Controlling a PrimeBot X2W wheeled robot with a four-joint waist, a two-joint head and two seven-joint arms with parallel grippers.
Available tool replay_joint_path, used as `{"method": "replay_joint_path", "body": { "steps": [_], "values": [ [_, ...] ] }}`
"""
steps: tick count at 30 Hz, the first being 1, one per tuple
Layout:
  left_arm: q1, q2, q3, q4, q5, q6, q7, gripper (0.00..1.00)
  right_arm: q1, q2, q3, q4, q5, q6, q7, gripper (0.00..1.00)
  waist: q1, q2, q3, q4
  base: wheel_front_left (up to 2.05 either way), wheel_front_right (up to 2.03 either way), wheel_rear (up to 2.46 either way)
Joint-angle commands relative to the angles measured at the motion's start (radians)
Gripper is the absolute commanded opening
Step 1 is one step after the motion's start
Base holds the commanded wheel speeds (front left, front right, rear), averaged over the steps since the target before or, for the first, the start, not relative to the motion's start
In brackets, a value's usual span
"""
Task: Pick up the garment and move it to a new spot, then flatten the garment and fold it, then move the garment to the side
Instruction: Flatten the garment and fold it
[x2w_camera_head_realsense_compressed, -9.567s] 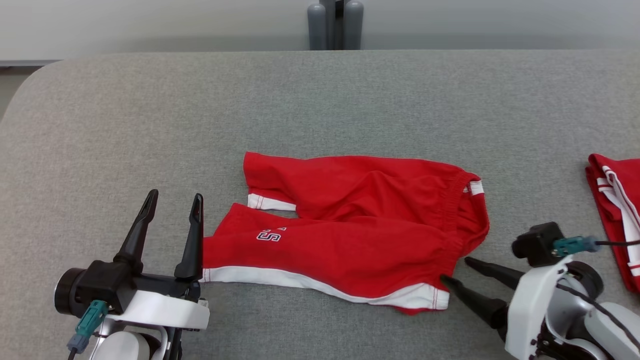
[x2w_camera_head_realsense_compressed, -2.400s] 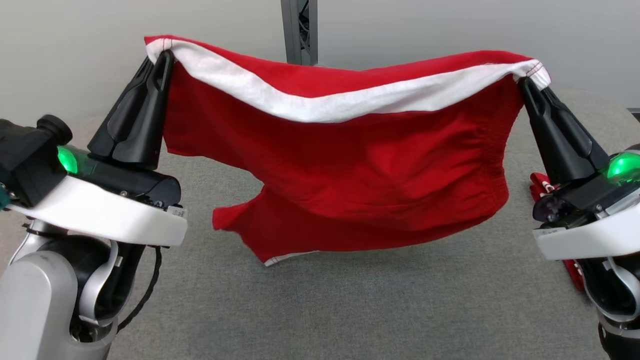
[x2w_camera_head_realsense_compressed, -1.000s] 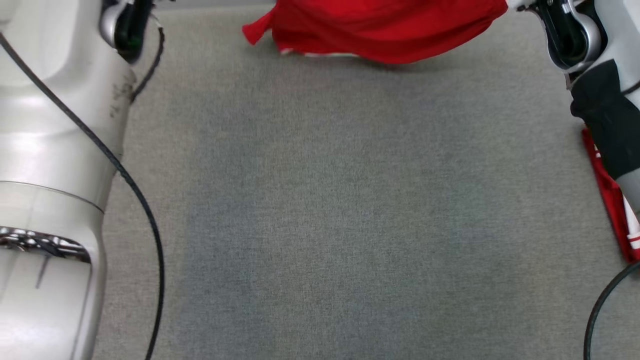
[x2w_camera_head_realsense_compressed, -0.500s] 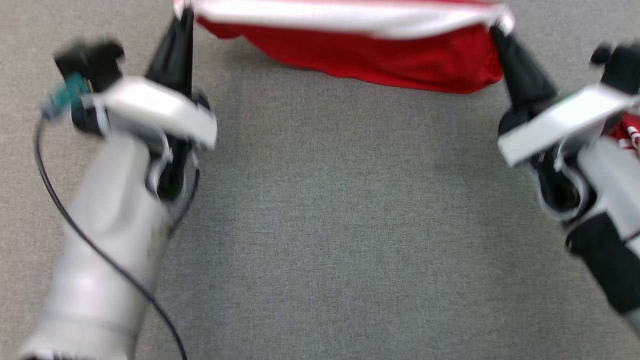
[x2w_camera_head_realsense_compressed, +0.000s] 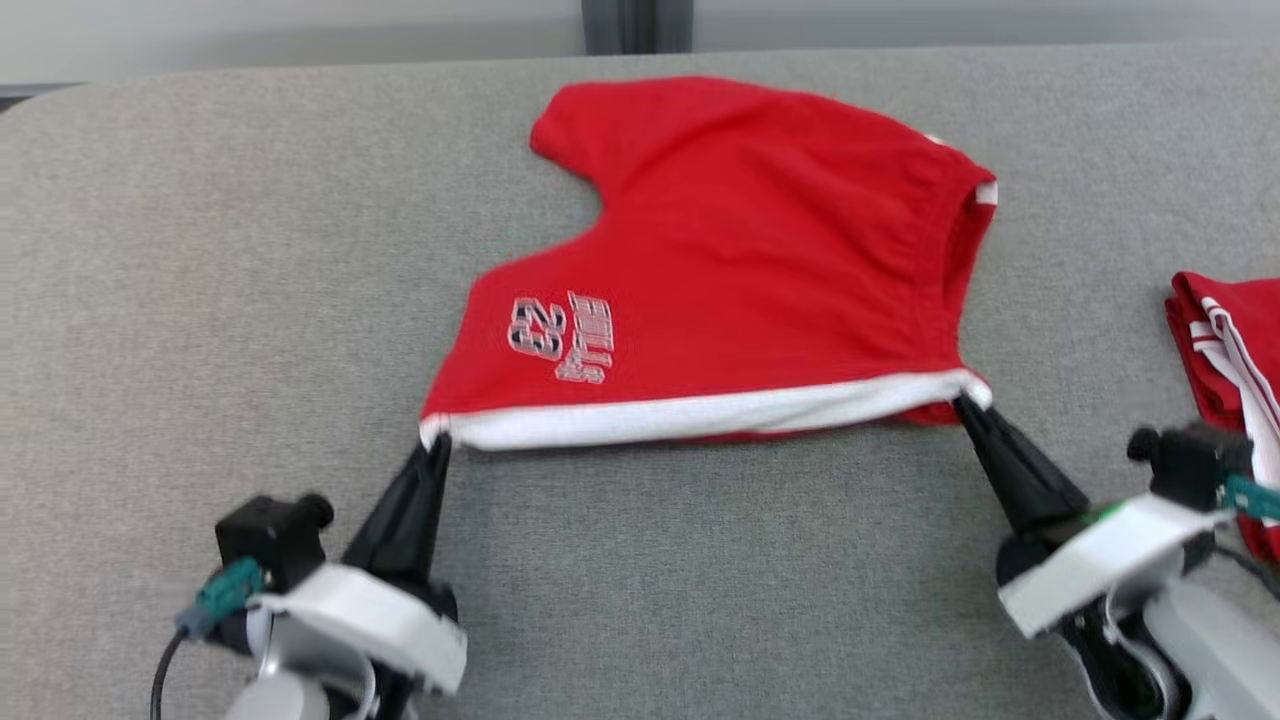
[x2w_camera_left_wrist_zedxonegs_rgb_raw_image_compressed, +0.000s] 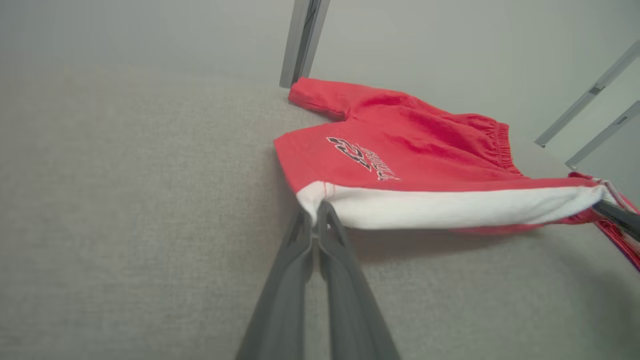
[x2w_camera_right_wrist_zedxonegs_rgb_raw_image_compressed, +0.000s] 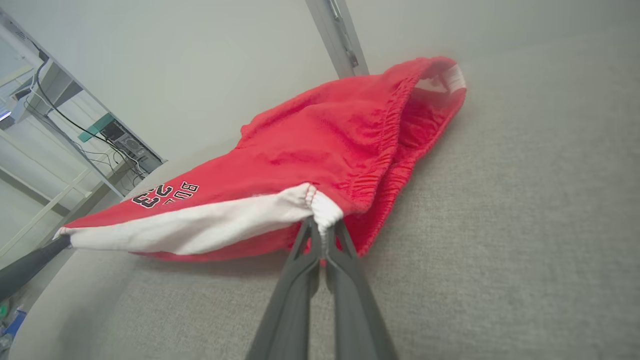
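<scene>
The garment (x2w_camera_head_realsense_compressed: 760, 260) is a pair of red shorts with a white side stripe and a printed logo, spread over the far middle of the grey table (x2w_camera_head_realsense_compressed: 200, 250). Its white-striped near edge is stretched taut between my two grippers and lifted slightly off the table. My left gripper (x2w_camera_head_realsense_compressed: 437, 447) is shut on the stripe's left corner, shown close up in the left wrist view (x2w_camera_left_wrist_zedxonegs_rgb_raw_image_compressed: 314, 216). At the stripe's right corner by the waistband, my right gripper (x2w_camera_head_realsense_compressed: 968, 402) is shut too, as the right wrist view (x2w_camera_right_wrist_zedxonegs_rgb_raw_image_compressed: 322, 224) shows. The garment's far part lies on the table (x2w_camera_left_wrist_zedxonegs_rgb_raw_image_compressed: 395, 135).
A second red-and-white garment (x2w_camera_head_realsense_compressed: 1225, 360) lies folded at the table's right edge, close to my right arm. A grey post (x2w_camera_head_realsense_compressed: 635, 25) stands behind the table's far edge. Bare grey cloth surface stretches to the left and in front.
The head camera has tilted back up. The garment, hanging in the air between both grippers a moment ago, now lies mostly on the table with its near edge still held.
</scene>
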Motion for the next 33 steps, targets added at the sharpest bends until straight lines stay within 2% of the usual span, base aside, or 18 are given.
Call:
{"method": "replay_joint_path", "body": {
  "steps": [1,5,10,16,20,23,26,30,33],
  "values": [
    [0.04,0.012,-0.004,-0.05,-0.013,0.014,0.031,0.0,0.044,0.002,-0.008,-0.012,0.002,0.0,-0.005,0.0,0.0,0.0,-0.018,0.011,0.0,0.0,0.0],
    [0.176,0.053,-0.039,-0.199,-0.04,0.057,0.179,0.0,0.147,-0.023,-0.007,-0.049,-0.032,0.0,0.007,0.0,0.0,0.0,-0.047,0.023,0.0,0.0,0.0],
    [0.318,0.094,-0.06,-0.35,-0.074,0.12,0.309,0.0,0.291,-0.033,-0.051,-0.093,-0.04,0.0,0.045,0.0,0.0,0.0,-0.077,0.039,0.0,0.0,0.0],
    [0.415,0.139,-0.077,-0.453,-0.098,0.171,0.427,0.0,0.457,-0.019,-0.165,-0.161,-0.067,0.0,0.108,0.0,0.0,0.0,-0.095,0.056,0.0,0.0,0.0],
    [0.449,0.165,-0.079,-0.491,-0.114,0.187,0.476,0.0,0.536,-0.011,-0.222,-0.206,-0.092,0.0,0.161,0.0,0.0,0.0,-0.094,0.062,0.0,0.0,0.0],
    [0.482,0.195,-0.075,-0.534,-0.133,0.191,0.514,0.0,0.613,0.002,-0.288,-0.257,-0.118,0.0,0.219,0.0,0.0,0.0,-0.088,0.061,0.0,0.0,0.0],
    [0.492,0.219,-0.043,-0.571,-0.12,0.199,0.497,0.0,0.656,0.033,-0.352,-0.32,-0.145,0.0,0.269,0.0,0.0,0.0,-0.078,0.051,0.0,0.0,0.0],
    [0.415,0.252,-0.001,-0.578,-0.099,0.171,0.473,0.0,0.65,0.102,-0.399,-0.397,-0.166,0.0,0.321,0.0,0.0,0.0,-0.057,0.023,0.0,0.0,0.0],
    [0.291,0.27,0.0,-0.567,-0.072,0.134,0.489,0.0,0.609,0.164,-0.421,-0.432,-0.171,0.0,0.342,0.0,0.0,0.0,-0.038,0.001,0.0,0.0,0.0]
  ]
}}
